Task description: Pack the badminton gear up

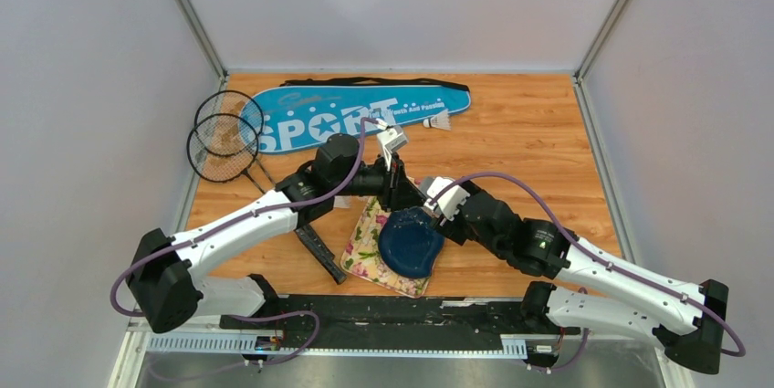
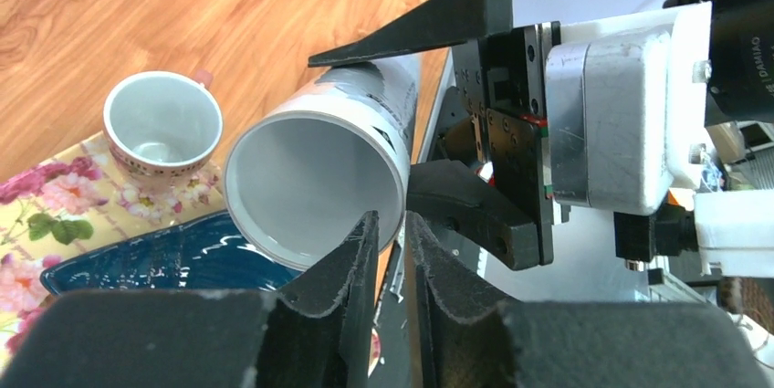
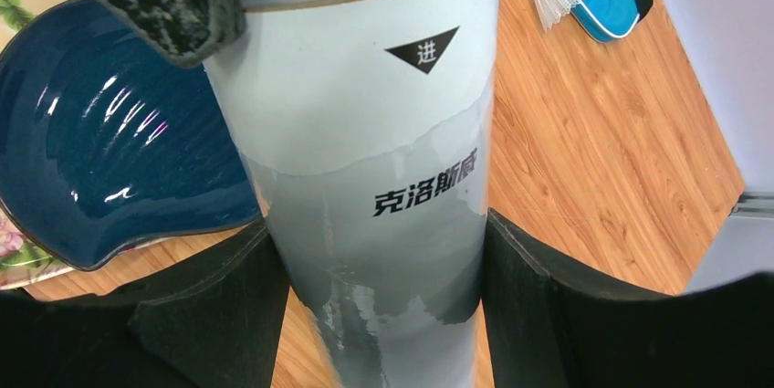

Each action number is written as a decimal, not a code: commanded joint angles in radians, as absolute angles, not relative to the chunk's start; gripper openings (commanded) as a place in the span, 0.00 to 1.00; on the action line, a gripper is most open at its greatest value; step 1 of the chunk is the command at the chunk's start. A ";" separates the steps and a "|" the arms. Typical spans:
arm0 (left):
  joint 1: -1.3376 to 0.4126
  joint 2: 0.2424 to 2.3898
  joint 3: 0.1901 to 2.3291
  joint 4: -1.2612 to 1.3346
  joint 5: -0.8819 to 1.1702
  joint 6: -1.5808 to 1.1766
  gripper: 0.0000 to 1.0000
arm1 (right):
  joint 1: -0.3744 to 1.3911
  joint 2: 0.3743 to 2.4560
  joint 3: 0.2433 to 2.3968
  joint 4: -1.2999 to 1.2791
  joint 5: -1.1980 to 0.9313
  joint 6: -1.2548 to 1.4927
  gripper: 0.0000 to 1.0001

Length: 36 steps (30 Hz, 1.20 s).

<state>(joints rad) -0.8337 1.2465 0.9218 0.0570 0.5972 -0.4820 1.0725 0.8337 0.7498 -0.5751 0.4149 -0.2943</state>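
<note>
The right hand is clamped on the long white tube, one finger pressed to each side of its printed wall, and holds it above the tabletop. The tube's open mouth faces the left hand and shows only bare grey wall inside. The left hand's fingers sit on either side of that rim, nearly together with a thin slit between them; whether they pinch anything cannot be told.

Below the tube lies a dark blue plate on a floral cloth. A small white cup stands upright on the cloth beside the plate.

Farther back, one shuttlecock lies against the edge of the blue "SPORT" bag. Two black rackets lie with heads overlapping at the bag's left end.
</note>
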 commanded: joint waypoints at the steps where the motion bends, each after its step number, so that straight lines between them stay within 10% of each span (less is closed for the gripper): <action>1: -0.853 1.272 0.979 0.018 0.563 -0.439 0.23 | 1.083 0.811 0.761 -0.523 0.440 -0.296 0.40; 8: -0.862 1.267 1.009 -0.064 0.448 -0.399 0.00 | 1.097 0.816 0.756 -0.529 0.466 -0.299 0.40; 36: -0.808 1.028 1.022 -0.239 0.131 -0.368 0.00 | 1.129 0.773 0.713 -0.480 0.713 -0.339 0.30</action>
